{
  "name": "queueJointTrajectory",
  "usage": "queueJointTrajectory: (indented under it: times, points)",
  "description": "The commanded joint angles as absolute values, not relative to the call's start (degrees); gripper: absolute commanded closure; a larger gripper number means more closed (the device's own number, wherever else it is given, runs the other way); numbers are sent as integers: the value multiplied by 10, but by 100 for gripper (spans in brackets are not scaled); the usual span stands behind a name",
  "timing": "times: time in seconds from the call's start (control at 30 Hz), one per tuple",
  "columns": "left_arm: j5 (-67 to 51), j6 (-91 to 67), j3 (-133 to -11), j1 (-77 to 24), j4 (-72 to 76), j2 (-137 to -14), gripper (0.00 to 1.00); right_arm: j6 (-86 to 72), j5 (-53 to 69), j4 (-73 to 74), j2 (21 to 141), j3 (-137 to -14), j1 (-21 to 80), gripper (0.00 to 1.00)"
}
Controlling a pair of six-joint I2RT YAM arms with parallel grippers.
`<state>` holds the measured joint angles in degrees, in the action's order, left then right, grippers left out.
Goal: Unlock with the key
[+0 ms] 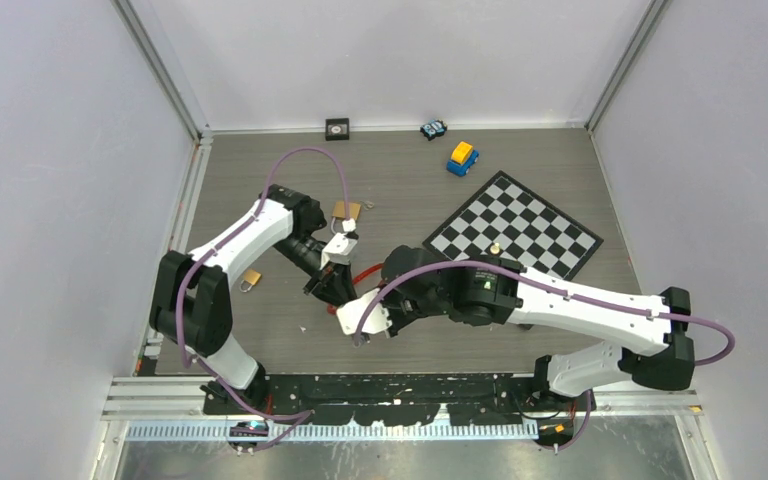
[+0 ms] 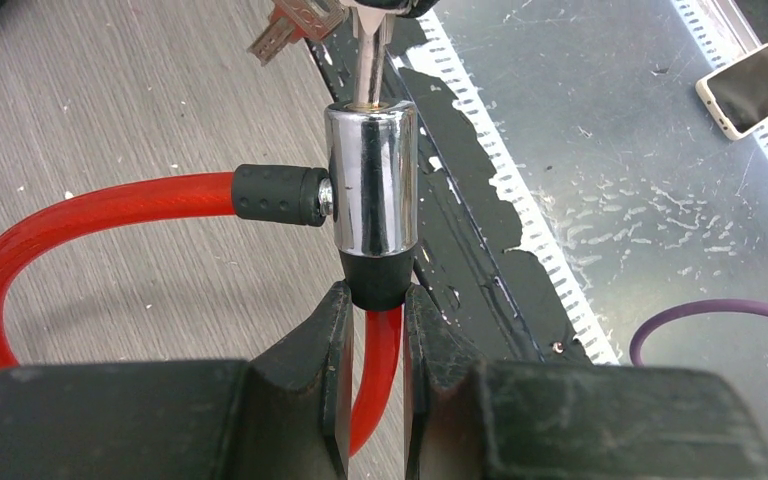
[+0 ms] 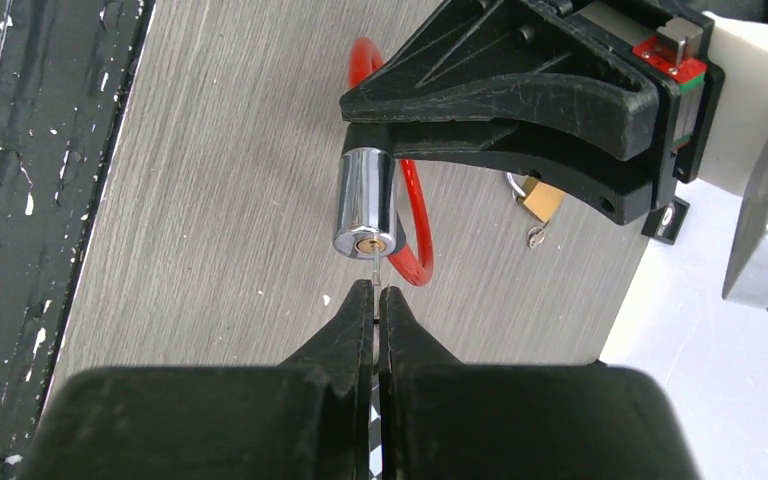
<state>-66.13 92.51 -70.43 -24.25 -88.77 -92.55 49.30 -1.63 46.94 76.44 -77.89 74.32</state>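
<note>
the left gripper point(image 2: 377, 300) clamps the black end collar point(image 2: 20, 250) just below the lock's shiny chrome cylinder point(image 2: 370, 180), above the grey wood-grain table point(image 2: 110, 100). directly opposite, the right gripper point(image 3: 377, 293) pinches a slim silver key point(image 3: 375, 265), its tip seated in the cylinder's brass keyhole point(image 3: 365, 244).
</note>
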Motion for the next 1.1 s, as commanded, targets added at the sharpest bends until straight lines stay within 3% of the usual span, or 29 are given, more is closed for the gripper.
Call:
queueJointTrajectory:
  times: [0.0, 1.07]
  points:
    - [-711, 951, -711, -243, -1018, -898, 100, 475, -10, 448, 732, -788, 734, 99]
    - [-717, 933, -728, -243, -1018, -899, 100, 459, 24, 446, 746, -804, 720, 99]
